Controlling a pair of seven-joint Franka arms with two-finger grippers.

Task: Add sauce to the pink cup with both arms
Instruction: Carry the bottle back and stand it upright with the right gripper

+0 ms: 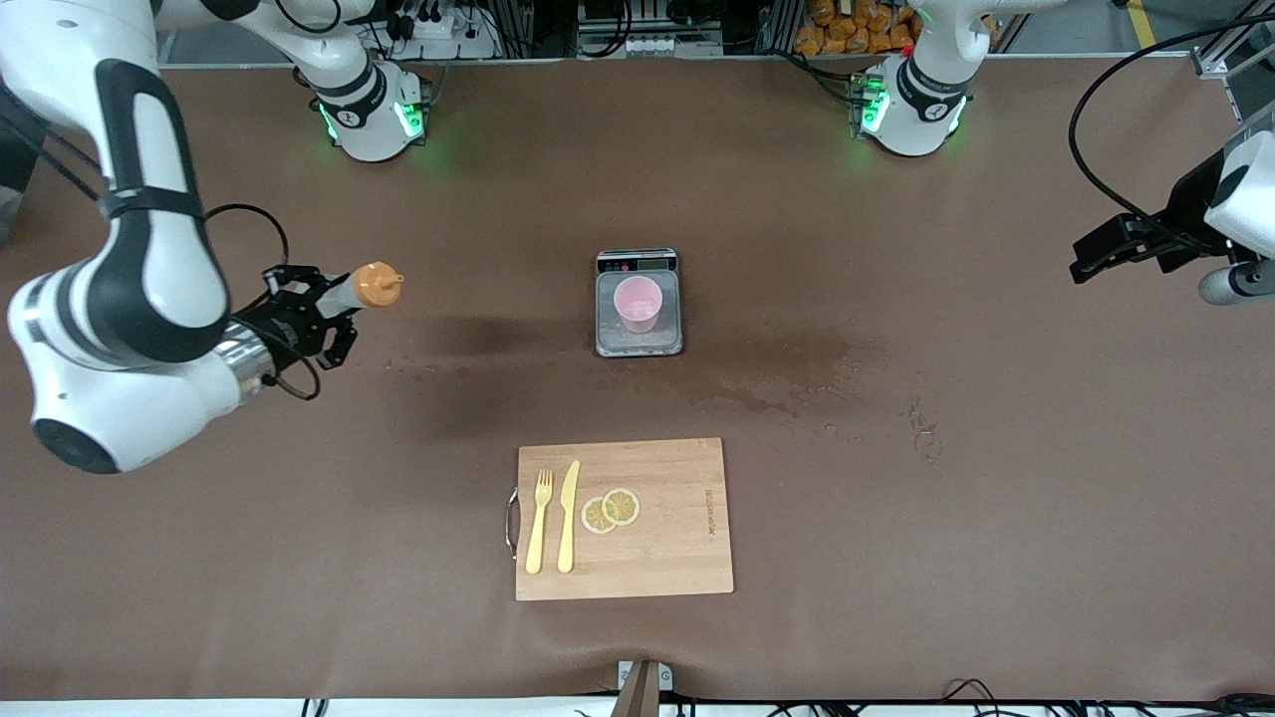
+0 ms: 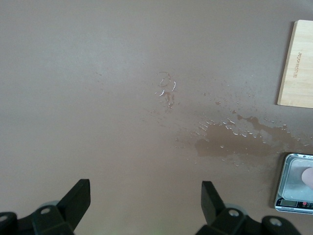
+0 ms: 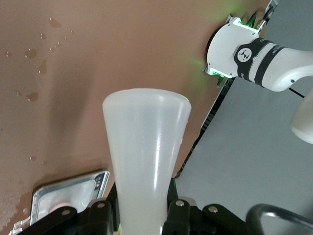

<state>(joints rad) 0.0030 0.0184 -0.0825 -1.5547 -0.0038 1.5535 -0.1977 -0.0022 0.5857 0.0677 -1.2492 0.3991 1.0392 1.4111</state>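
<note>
Jaws: right gripper [image 1: 317, 311] clamps the sauce [image 1: 367, 289]; left gripper [image 2: 146, 200] wide, empty.

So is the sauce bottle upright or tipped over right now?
Tipped. The sauce bottle lies roughly sideways in the right gripper, held in the air, its orange cap pointing toward the pink cup.

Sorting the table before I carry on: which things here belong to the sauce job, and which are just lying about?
Job:
- sauce bottle, held by the shut right gripper in the air
- pink cup, on the scale
- left gripper, open, waiting at its end of the table

Lying about:
- cutting board
- fork
- knife
- lemon slices
</note>
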